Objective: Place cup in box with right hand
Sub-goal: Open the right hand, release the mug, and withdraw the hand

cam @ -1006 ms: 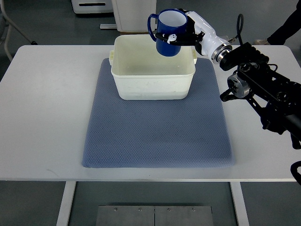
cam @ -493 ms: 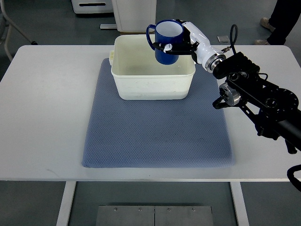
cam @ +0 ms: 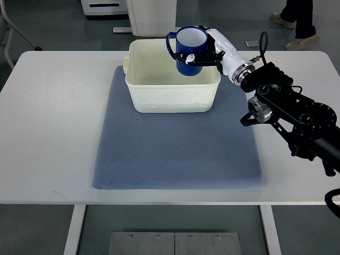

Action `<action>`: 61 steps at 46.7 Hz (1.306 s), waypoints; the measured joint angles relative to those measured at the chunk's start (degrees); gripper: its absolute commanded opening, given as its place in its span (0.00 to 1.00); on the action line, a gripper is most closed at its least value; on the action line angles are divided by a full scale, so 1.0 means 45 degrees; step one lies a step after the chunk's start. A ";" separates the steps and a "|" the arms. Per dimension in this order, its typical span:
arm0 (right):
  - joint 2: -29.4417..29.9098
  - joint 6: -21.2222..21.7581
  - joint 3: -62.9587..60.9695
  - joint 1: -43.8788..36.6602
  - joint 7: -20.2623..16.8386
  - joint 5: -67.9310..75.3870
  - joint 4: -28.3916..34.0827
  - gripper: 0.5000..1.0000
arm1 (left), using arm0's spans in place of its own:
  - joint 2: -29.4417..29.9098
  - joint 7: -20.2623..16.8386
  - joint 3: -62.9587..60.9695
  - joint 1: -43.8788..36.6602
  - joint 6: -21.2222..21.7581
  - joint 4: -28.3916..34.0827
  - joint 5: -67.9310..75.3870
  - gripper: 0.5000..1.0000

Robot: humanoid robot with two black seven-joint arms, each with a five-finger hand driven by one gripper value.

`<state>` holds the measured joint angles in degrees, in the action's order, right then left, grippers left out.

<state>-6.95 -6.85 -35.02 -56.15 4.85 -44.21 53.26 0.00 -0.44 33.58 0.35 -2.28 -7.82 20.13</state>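
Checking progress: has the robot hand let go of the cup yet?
No, the right robot hand grips the blue cup upright over the box.

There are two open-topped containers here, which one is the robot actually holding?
The small blue cup, gripped by the right hand and held upright over the box. The other, the large cream box, rests untouched on the blue-grey mat.

Cup (cam: 190,49) base visible against box (cam: 172,93) interior; person (cam: 295,16) cut off at top edge.
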 measured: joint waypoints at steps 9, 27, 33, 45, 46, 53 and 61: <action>0.0000 0.0016 0.0048 0.0000 0.0017 0.0018 0.0000 1.00 | 0.0000 0.0000 0.0002 -0.0001 0.0000 0.0000 0.0000 1.00; -0.0082 0.0019 0.0123 -0.0059 0.0017 0.0038 0.0011 1.00 | 0.0000 0.0000 -0.0001 -0.0008 0.0000 0.0000 -0.0001 1.00; -0.0245 0.0019 -0.0025 -0.0099 0.0017 0.0056 0.0010 1.00 | 0.0000 0.0000 -0.0001 -0.0004 0.0000 0.0000 -0.0001 1.00; -0.1167 0.0018 -0.0249 -0.0118 0.0017 0.1081 0.0003 1.00 | 0.0000 0.0000 -0.0002 -0.0002 0.0000 0.0000 0.0000 1.00; -0.1287 0.0019 -0.0249 -0.0118 0.0017 0.1291 0.0002 1.00 | 0.0000 -0.0002 -0.0001 -0.0005 0.0000 0.0000 0.0000 1.00; -0.1991 0.0014 -0.0261 -0.0069 0.0017 0.2586 -0.0021 1.00 | 0.0000 0.0000 -0.0002 -0.0001 0.0000 0.0001 0.0000 1.00; -0.2853 0.0001 -0.0286 0.0271 0.0017 0.4049 -0.0005 1.00 | 0.0000 -0.0003 -0.0001 -0.0008 0.0000 0.0000 0.0000 1.00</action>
<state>-19.79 -6.84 -36.31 -54.93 4.92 -25.99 53.23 0.00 -0.45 33.57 0.31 -2.29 -7.82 20.13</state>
